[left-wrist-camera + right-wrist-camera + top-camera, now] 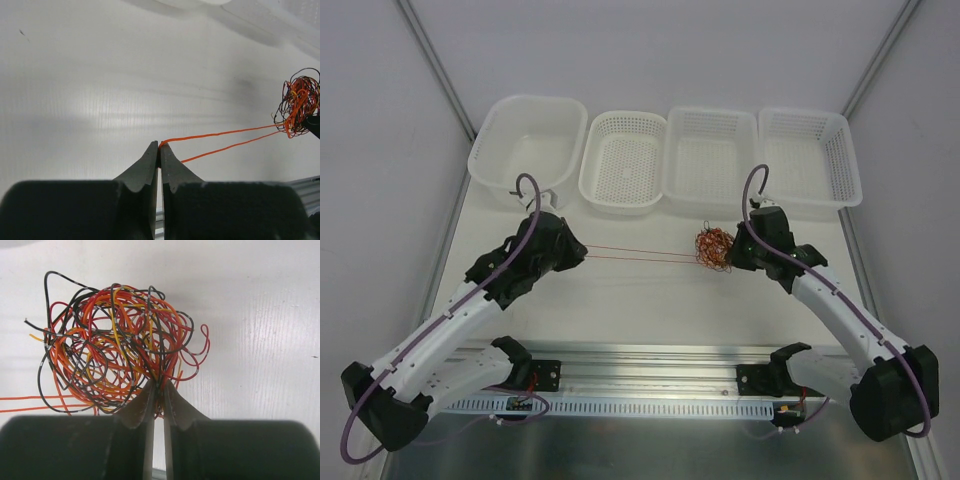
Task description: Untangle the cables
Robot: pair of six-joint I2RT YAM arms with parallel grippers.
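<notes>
We're looking at the cable tangle, a loose ball of very thin red, orange, yellow & black wires. It's held up above the white table, a bit to the 3 o'clock side of centre in the top view. Two runs of a thin orange strand are stretching out of it toward 9 o'clock, taut & nearly parallel, prob. one loop.

At the 9 o'clock end the left gripper is pinching that strand right at its fingertips, clenched tight. At the tangle's 4 o'clock edge the right gripper is clamping down on a few wires of the ball itself, jaws nearly together w/ wire between them, so it's anchoring the bundle.

We're judging the step as pulling one strand free: left arm hauling, right arm holding. Most wires are bunched, so the task is early on.

Next move, as we're reading it: left draws further toward 9 o'clock, slow & steady, while right lets go. Any snag means easing off, or the knot is tightening.

Four white plastic baskets are sitting in a row at 12 o'clock, w/ no wire in them.
</notes>
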